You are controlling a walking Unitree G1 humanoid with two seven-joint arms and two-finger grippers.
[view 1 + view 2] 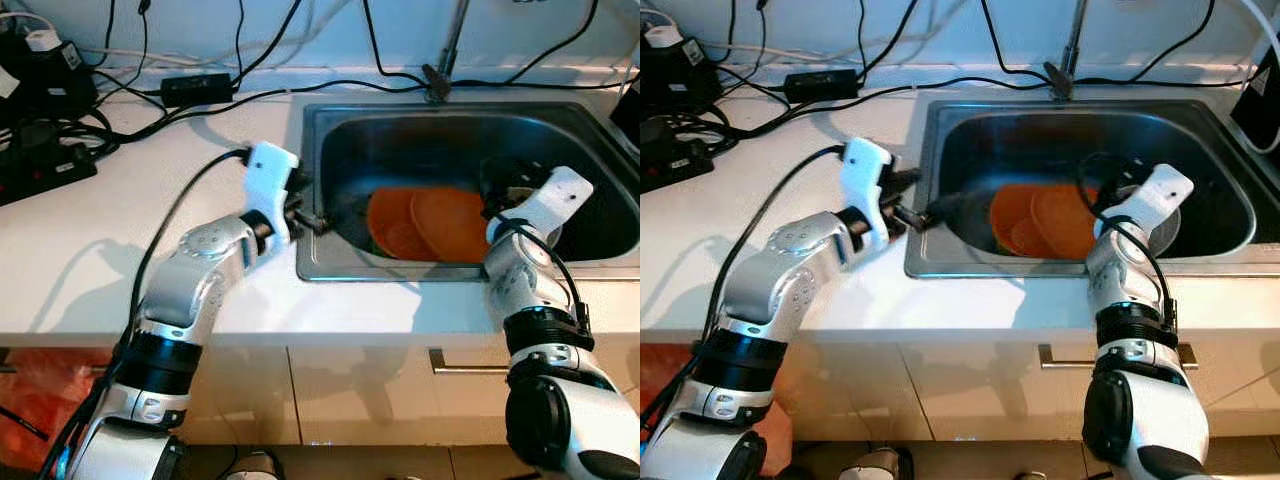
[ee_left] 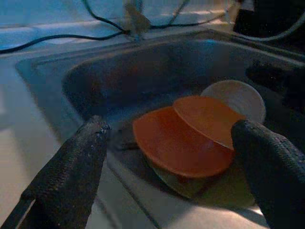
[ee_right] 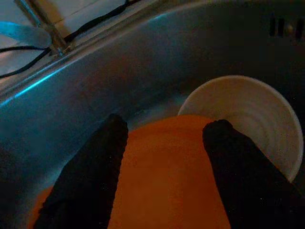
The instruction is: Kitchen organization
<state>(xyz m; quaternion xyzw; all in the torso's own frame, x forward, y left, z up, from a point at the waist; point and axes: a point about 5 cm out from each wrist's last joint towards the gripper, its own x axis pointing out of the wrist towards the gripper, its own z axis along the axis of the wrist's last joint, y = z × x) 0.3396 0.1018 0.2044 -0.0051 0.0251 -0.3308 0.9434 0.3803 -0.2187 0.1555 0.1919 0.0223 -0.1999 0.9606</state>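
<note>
2 orange plates [image 2: 183, 148] overlap in the steel sink [image 1: 340, 130], 1 white plate [image 3: 248, 117] behind them. Right gripper [image 3: 164, 138] hovers over the upper orange plate, fingers apart, empty. Left gripper [image 2: 169, 148] sits at the sink's left rim, spread wide, holding nothing.

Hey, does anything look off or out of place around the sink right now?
Mainly the black cables sprawled over the counter beside the sink. In the basin, two orange plates and a white dish lie overlapped and tilted.
</note>
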